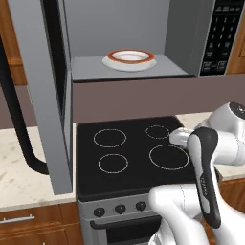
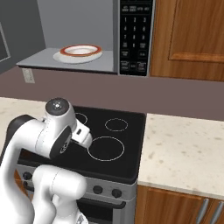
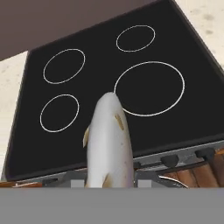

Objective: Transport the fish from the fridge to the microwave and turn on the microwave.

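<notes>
Fish point(image 3: 108, 140) in my pincer point(image 3: 109, 183), seen from the hand view: it juts forward from between the finger tips, head end out over the black stove point(image 3: 109, 87), middle at the jaws. Pincer part-closed and pinching the fish around its thick middle; the fingers show on either side of the body.

Handling, as I judge it: small, slender, light. No strain on the grip from weight. The skin looks smooth and silvery, so likely slippery; the rounded, tapering body gives the pads little flat to bite on. Held around the middle, the free part acts as a lever and could swing or slide out if I tilt or jolt. A hold at the thick middle is steadier than one near an end, and re-gripping in the air is a risk, so I'd rather keep it level and move gently. It holds straight here, no droop visible, so it behaves as stiff.

Microwave point(image 1: 191, 33) hangs above the stove, its door point(image 1: 48, 95) swung wide to the left. Inside the cavity sits a white plate with a red rim point(image 1: 130, 60), bare. Keypad strip point(image 2: 135, 37) at the right.

Arm is folded low in front of the stove; the fish has to go up and forward to that plate. Worktop point(image 2: 183, 148) either side of the stove.
</notes>
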### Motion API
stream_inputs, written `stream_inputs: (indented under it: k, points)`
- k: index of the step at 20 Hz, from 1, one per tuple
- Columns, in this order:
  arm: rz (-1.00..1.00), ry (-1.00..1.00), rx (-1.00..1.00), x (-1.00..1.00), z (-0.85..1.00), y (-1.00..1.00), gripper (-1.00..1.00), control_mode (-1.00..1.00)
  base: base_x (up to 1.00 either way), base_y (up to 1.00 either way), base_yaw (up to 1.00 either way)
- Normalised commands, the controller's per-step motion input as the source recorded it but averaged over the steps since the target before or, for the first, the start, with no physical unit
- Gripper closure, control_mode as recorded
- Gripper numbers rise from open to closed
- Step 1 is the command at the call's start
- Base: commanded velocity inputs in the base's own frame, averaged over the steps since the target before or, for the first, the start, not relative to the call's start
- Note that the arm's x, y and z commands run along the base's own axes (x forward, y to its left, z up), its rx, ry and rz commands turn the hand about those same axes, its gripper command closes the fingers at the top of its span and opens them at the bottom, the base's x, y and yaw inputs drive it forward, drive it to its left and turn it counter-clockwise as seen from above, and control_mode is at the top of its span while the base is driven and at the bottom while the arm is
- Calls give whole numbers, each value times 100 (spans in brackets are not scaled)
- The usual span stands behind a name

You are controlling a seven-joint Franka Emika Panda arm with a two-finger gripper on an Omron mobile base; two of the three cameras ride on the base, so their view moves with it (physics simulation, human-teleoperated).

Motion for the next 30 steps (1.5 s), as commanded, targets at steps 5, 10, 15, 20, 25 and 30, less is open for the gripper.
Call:
stream_inputs:
  k: [5, 10, 15, 20, 25, 30]
  points:
    - [19, -27, -14, -18, 16, 16, 100, -100, 0, 0, 0]
    - [1, -29, -24, -5, 61, 54, 100, -100, 0, 0, 0]
    - [4, -32, -17, 0, 74, 23, 100, -100, 0, 0, 0]
    - [17, -12, -7, 2, 79, 0, 100, -100, 0, 0, 0]
    - [19, -4, -6, 23, 72, 0, 100, -100, 0, 0, 0]
    - [7, 0, -8, 31, 84, 12, 100, -100, 0, 0, 0]
